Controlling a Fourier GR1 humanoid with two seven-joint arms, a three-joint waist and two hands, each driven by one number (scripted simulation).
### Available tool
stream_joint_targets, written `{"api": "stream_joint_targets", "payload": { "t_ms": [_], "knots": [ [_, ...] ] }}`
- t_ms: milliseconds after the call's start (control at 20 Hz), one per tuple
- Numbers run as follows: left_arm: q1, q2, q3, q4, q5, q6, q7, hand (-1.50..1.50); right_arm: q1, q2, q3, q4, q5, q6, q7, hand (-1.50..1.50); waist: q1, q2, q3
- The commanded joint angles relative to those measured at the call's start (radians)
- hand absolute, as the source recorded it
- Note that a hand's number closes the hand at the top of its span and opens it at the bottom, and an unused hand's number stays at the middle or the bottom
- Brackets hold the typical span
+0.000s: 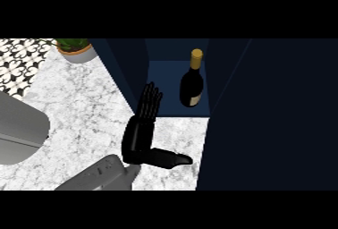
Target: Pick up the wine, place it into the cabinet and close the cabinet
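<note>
Standing in the cabinet (pixel 168 76), wine bottle (pixel 192 85), just right of left hand (pixel 138 138), fingers (pixel 150 100) straight, released

Head view steeply over counter (pixel 86 116)

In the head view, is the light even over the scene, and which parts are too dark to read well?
Head view: the marble counter is lit brightly and evenly, with no glare. Head view: the cabinet is almost black at the right, and only the floor under the wine bottle looks bluer. Head view: the black left hand stands out on the counter, but its fingertips merge with the dark cabinet.
</note>
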Motion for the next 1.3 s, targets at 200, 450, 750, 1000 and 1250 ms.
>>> {"api": "stream_joint_targets", "payload": {
  "t_ms": [200,450,750,1000,1250],
  "knots": [
    [0.146,0.227,-0.007,-0.253,-0.073,-0.112,0.047,-1.50,0.027,-0.116,-0.047,-0.061,-0.169,0.148,0.037,1.50,-0.004,0.001,0.000],
    [0.255,0.326,0.024,-0.442,-0.095,-0.115,0.064,1.50,0.100,-0.122,0.047,-0.104,-0.164,0.218,0.031,1.50,-0.003,0.000,0.000],
    [0.442,0.526,0.101,-0.592,-0.073,-0.196,0.017,1.50,0.197,-0.077,0.182,-0.172,-0.194,0.228,0.050,1.50,0.002,-0.003,0.000],
    [0.531,0.625,0.201,-0.602,-0.017,-0.291,0.011,1.50,0.159,-0.052,0.354,-0.232,-0.167,0.185,0.158,1.50,0.000,-0.004,-0.001],
    [0.640,0.711,0.331,-0.562,0.057,-0.430,-0.057,-1.50,0.045,0.048,0.621,-0.168,-0.008,0.052,0.226,1.50,0.009,-0.006,-0.003]
  ]
}}
